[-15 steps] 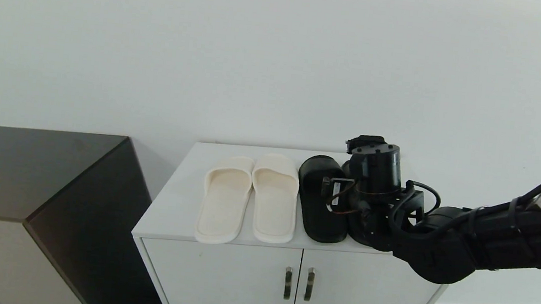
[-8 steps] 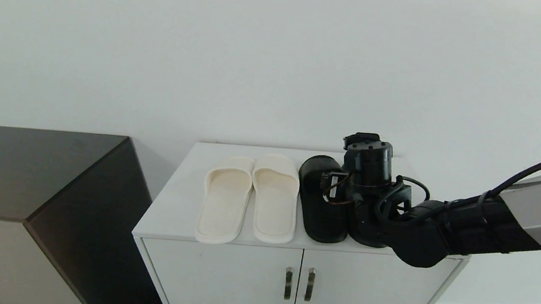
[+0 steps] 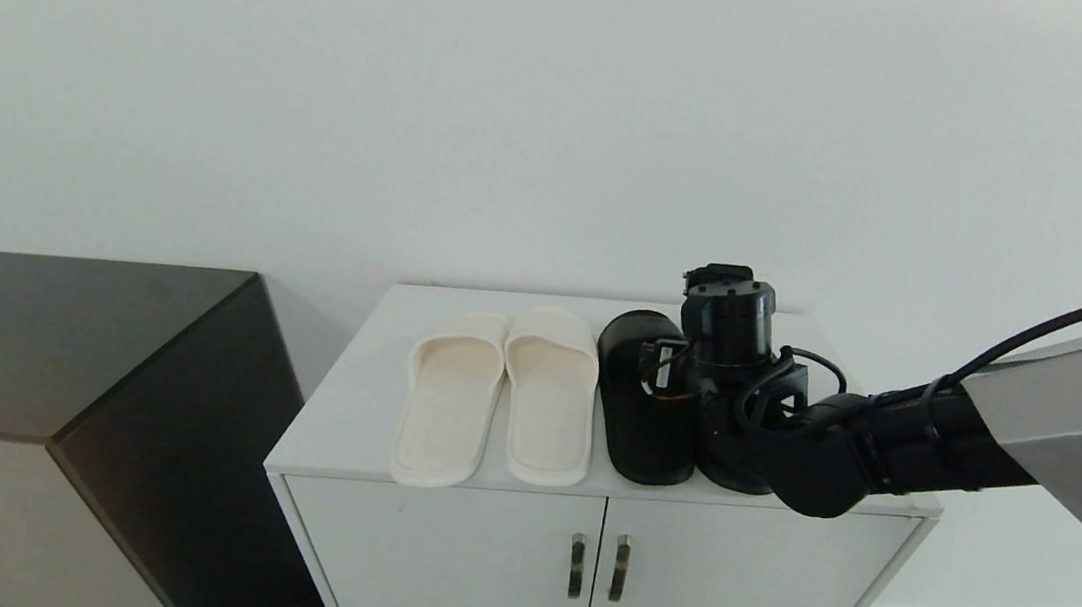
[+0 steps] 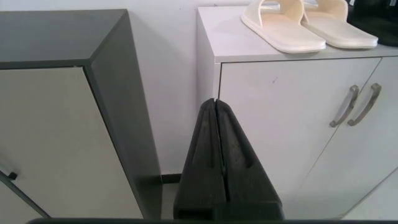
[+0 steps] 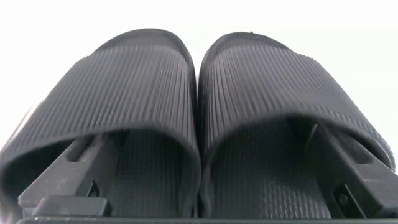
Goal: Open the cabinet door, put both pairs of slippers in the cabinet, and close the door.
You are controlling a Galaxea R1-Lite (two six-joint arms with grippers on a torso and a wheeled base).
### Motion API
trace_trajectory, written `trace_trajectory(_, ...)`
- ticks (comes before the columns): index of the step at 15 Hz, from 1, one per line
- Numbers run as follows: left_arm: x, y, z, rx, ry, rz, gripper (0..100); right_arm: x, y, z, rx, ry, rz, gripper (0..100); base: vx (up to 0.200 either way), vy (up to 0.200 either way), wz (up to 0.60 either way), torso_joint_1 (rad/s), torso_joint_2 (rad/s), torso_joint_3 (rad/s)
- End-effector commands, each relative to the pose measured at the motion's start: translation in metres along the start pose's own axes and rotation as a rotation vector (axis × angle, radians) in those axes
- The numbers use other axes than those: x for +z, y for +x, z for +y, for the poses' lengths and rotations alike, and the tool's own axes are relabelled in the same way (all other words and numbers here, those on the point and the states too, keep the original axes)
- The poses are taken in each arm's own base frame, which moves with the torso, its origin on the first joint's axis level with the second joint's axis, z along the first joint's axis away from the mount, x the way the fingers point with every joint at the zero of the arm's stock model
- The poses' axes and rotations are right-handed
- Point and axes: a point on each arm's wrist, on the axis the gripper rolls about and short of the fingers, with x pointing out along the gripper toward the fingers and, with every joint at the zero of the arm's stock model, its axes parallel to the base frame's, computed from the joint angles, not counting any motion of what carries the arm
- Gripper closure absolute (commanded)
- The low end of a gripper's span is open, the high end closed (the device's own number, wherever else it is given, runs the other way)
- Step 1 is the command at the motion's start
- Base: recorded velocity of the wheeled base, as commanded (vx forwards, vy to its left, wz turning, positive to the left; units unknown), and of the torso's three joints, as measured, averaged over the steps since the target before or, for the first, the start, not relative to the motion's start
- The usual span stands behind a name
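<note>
Pair of black slippers [image 3: 643,405] side by side on top of the white cabinet [image 3: 337,423], on its right half, toes toward the wall [image 3: 560,125]. Dark and rubbery, with wide straps full of thin ridges, the two touching each other down the middle. Just beside them on the left, a pair of cream slippers [image 3: 546,395], smooth and pale, toes to the wall too, heels right at the front edge. Both pairs out on top, none inside. Below them the two doors [image 3: 433,564] shut tight, with two small metal handles [image 3: 576,566] close together in the middle. Next to the white cabinet, on the left, a dark cabinet [image 3: 44,342] with a shiny top. In from the right side, the right arm [image 3: 887,451], stretched low over the cabinet top and bent at the wrist, its round black wrist part sticking up above the right-hand black slipper. At the heel end of the black pair, the right gripper [image 5: 199,186], pushed in with its fingers [image 5: 68,168] spread wide apart, one under each strap, not squeezing anything. Down low in front of the white cabinet's left side, the left gripper [image 4: 216,112], pointing at the cabinet's left front corner, fingers pressed flat together with nothing between them.
</note>
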Motion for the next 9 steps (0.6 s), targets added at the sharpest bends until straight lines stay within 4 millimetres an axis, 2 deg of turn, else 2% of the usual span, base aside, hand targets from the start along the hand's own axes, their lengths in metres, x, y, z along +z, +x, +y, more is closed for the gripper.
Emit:
trace_trajectory(1,0.0000,0.0000,0.0000,0.000,0.000,0.000,100,-0.0006,0.0053,0.0028,-0.002,0.005,-0.005,0,0.000,0.000,0.00,0.000,0.00,0.000)
trace_trajectory(2,0.0000,0.0000,0.0000,0.000,0.000,0.000,100,0.0006,0.0068,0.0034,-0.002,0.009,-0.010,0,0.000,0.000,0.00,0.000,0.00,0.000)
trace_trajectory(3,0.0000,0.0000,0.0000,0.000,0.000,0.000,100,-0.0014,0.0088,0.0046,-0.003,0.007,-0.008,100,0.000,0.000,0.00,0.000,0.00,0.000)
trace_trajectory(9,0.0000,0.0000,0.0000,0.000,0.000,0.000,100,-0.0027,0.0080,0.0045,-0.007,0.001,-0.004,100,0.000,0.000,0.00,0.000,0.00,0.000)
